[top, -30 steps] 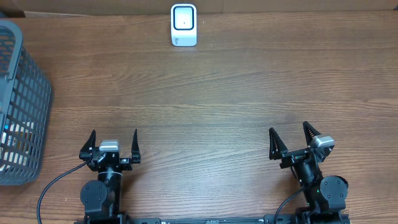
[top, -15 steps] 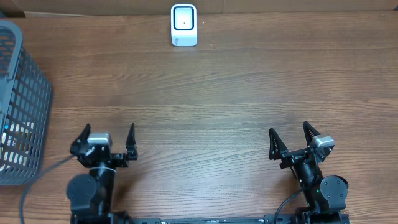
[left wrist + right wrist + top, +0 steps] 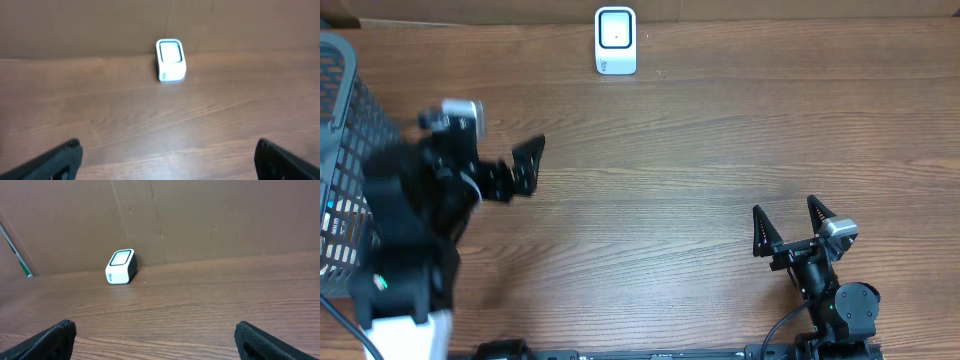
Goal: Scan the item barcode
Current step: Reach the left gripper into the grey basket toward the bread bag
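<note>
I've got left gripper [image 3: 167, 147] spread wide, empty, nearer; basket [image 3: 345, 110] with item [image 3: 344, 245] just to its left; right gripper [image 3: 785, 225] spread, well apart.

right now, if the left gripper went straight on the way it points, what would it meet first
Likely the small white box-shaped barcode scanner, roughly ahead of the open left gripper at the back of the brown wooden table; only bare wood lies between, though height is unclear.

Overhead straight down; wrists toward shared scanner [image 3: 616, 40]
</note>
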You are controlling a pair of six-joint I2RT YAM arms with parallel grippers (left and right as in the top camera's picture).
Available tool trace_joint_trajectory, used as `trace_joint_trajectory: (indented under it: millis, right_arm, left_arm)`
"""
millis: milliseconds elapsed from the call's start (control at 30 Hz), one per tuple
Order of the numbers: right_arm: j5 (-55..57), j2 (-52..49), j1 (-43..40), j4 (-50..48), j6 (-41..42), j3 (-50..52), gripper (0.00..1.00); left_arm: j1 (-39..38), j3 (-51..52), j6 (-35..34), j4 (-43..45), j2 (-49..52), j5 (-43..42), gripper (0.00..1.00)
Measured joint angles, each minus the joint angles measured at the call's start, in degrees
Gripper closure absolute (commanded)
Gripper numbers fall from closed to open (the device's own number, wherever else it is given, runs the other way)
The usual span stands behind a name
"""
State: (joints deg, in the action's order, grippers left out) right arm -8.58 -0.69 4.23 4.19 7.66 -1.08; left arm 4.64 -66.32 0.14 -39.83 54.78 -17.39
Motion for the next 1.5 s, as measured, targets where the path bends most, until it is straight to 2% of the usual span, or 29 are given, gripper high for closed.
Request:
trace_joint_trajectory:
  millis: [133,233,500,600,733,800,833,933,1033,1167,1433,1500]
  right_arm:
    - [0.0,0.04,0.0,0.0,0.04,0.0,0.0]
    - [0.0,0.04,0.0,0.02,0.02,0.02,0.0]
    - [0.02,0.04,0.0,0.0,0.02,0.0,0.0]
    - [0.02,0.04,0.0,0.0,0.0,0.0,0.0]
    - [0.0,0.04,0.0,0.0,0.04,0.02,0.0]
    - [0.0,0.04,0.0,0.02,0.02,0.0,0.0]
    - [0.0,0.04,0.0,0.0,0.04,0.0,0.0]
    - [0.02,0.04,0.0,0.0,0.02,0.0,0.0]
    - [0.0,0.04,0.0,0.0,0.02,0.0,0.0]
    - [0.0,0.04,0.0,0.02,0.02,0.0,0.0]
    - [0.0,0.04,0.0,-0.02,0.04,0.0,0.0]
    - [0.0,0.04,0.0,-0.02,0.02,0.0,0.0]
  left_arm:
    - [0.0,-17.22,0.02,-12.04,11.39,-0.68,0.01]
    - [0.0,-24.94,0.42,-13.97,16.87,-0.79,0.0]
    - [0.26,-27.93,0.61,-12.52,21.79,-1.31,0.0]
    - [2.71,-30.69,-2.51,-12.92,22.14,0.81,0.05]
    - [10.99,-37.51,-9.73,-13.53,22.23,5.35,0.12]
    - [16.94,-40.85,-13.62,-13.55,22.18,7.17,0.27]
    - [19.54,-41.83,-15.32,-13.51,22.16,7.78,0.27]
    - [28.61,-42.86,-20.26,-13.79,21.92,11.93,0.25]
    - [34.58,-42.64,-24.28,-15.41,22.29,17.27,0.22]
    - [38.95,-42.4,-26.67,-18.69,24.2,20.31,0.13]
    - [43.69,-41.97,-27.02,-25.11,36.33,22.45,0.12]
    - [44.04,-41.79,-27.02,-25.81,39.6,22.6,0.0]
